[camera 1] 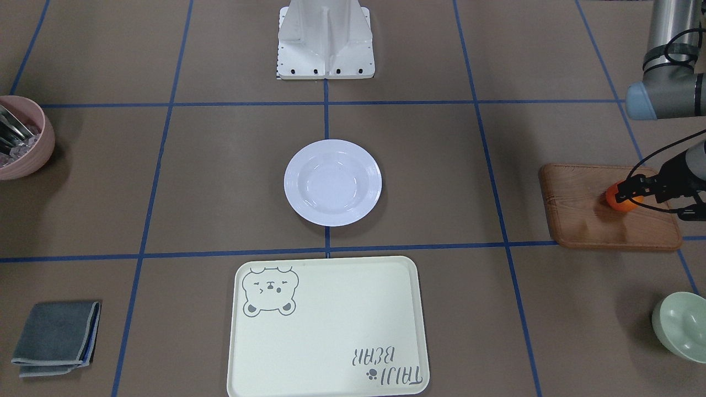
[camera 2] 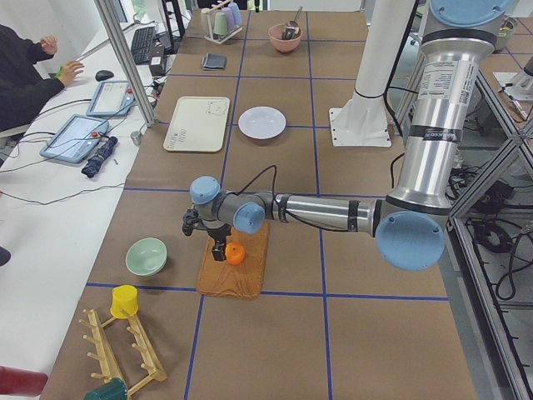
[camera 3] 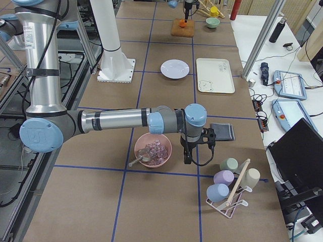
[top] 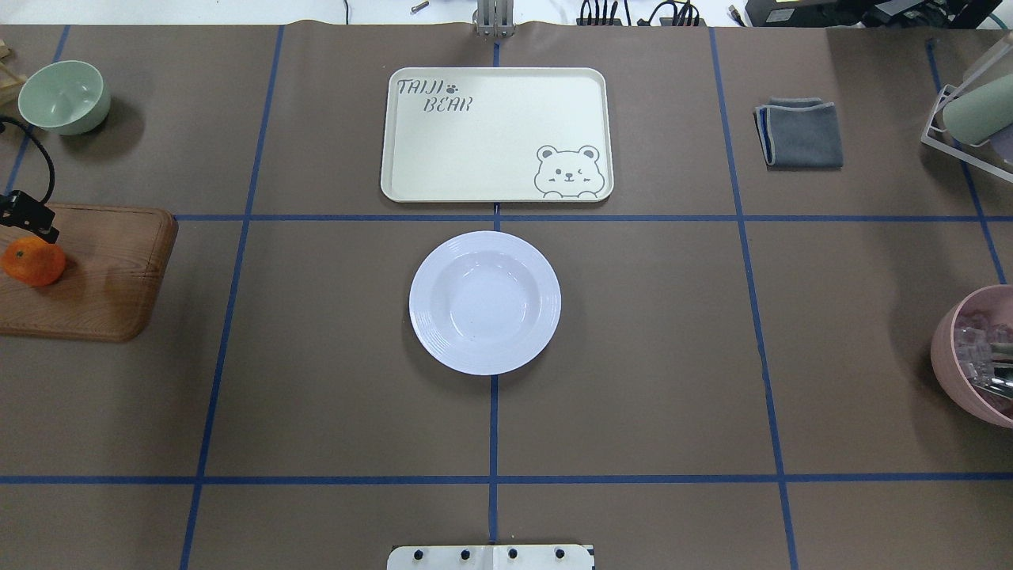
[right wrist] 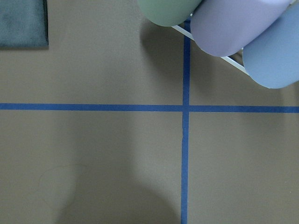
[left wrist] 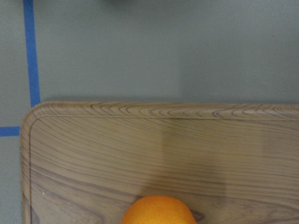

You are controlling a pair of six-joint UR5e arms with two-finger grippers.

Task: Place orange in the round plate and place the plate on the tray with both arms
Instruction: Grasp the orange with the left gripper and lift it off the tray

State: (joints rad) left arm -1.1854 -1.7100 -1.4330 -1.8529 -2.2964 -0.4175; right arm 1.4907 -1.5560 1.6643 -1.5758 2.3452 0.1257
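The orange (camera 1: 619,203) lies on the brown wooden board (camera 1: 579,220) at the table's left end. My left gripper (camera 1: 626,193) is down at it, its black fingers close against the fruit and seemingly open. In the left wrist view only the top of the orange (left wrist: 159,211) shows, at the bottom edge. The white round plate (top: 484,302) sits empty at mid-table. Beyond it lies the cream tray (top: 475,150), also empty. My right gripper (camera 3: 197,154) hovers near the pink bowl; it is open.
A pink bowl (top: 961,356) holding clear cubes and a utensil sits at the right edge. A folded grey cloth (top: 799,133) and a cup rack (camera 3: 229,186) are at the far right. A pale green bowl (top: 63,96) stands beyond the board. A person sits at the side desk (camera 2: 25,83).
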